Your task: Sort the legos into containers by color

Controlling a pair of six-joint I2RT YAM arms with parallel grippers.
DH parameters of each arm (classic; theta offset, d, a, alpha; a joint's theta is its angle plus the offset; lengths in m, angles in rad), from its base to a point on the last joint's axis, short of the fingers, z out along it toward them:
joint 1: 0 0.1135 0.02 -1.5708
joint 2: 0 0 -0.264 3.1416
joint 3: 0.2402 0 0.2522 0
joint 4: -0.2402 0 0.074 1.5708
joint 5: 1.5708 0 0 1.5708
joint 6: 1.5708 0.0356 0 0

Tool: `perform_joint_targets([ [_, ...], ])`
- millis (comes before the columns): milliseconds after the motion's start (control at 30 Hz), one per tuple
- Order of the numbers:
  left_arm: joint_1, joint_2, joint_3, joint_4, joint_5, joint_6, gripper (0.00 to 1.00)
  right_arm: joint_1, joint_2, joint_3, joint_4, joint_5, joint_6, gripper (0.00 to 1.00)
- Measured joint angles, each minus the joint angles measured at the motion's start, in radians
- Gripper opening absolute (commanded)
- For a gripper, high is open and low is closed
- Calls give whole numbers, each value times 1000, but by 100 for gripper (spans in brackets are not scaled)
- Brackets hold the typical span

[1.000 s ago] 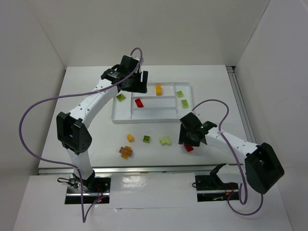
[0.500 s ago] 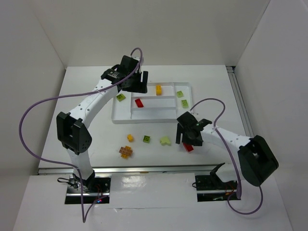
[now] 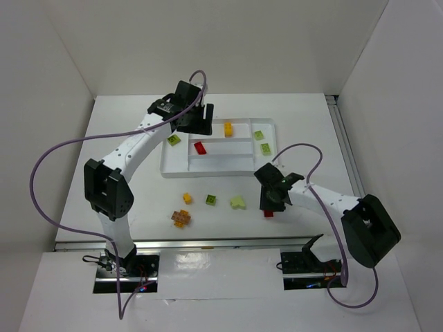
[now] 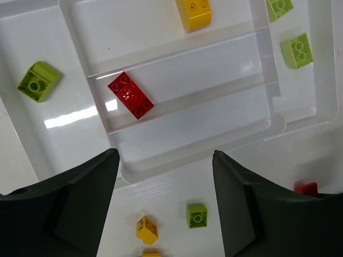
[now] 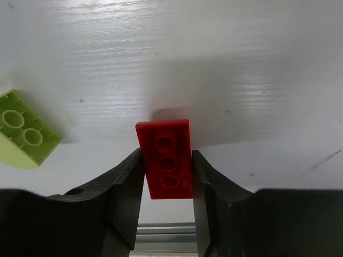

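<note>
The right gripper (image 5: 166,156) is pinching a red brick (image 5: 161,136): its two fingers are pressing against the brick's long sides, so the jaws are standing only as wide as the brick. That brick is sitting underside up on the white table (image 5: 241,64), as far as can be told, near the front of the tray (image 3: 221,164) towards its right end and outside every compartment. A pale green brick (image 5: 24,136) is lying on the table to the brick's left, apart from it. The left gripper (image 4: 165,160) is hovering over the left part of the tray with its fingers spread wide and nothing between them. Inside the tray, a yellow brick (image 4: 194,12) is lying in the far middle compartment, a second red brick (image 4: 131,95) is lying in the long compartment just nearer, a green brick (image 4: 38,81) is sitting in the left compartment, and two light green bricks (image 4: 296,50) are sitting in the right one. On the table before the tray, a small yellow brick (image 3: 187,198), a small green brick (image 3: 210,200) and an orange cluster (image 3: 181,218) are lying loose, well apart from either gripper.
</note>
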Motion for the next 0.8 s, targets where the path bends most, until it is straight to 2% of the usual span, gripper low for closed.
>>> perform_joint_targets([
  [133,0,2,0,1,-2,0,81,8,-15,37,-7,9,-16,32],
  [300,3,-2,-34,12,-26,-5,81,10,10,236,21,40,-85,32],
  [367,5,-8,-75,14,-45,-13,81,10,73,347,60,58,-117,32],
  [467,14,-26,-157,16,-72,-42,89,10,187,462,155,75,-169,32],
  [667,46,-120,-302,7,-110,-86,89,-25,456,669,243,74,-248,32],
  [800,53,-187,-329,21,-116,-102,89,-58,589,781,260,69,-282,39],
])
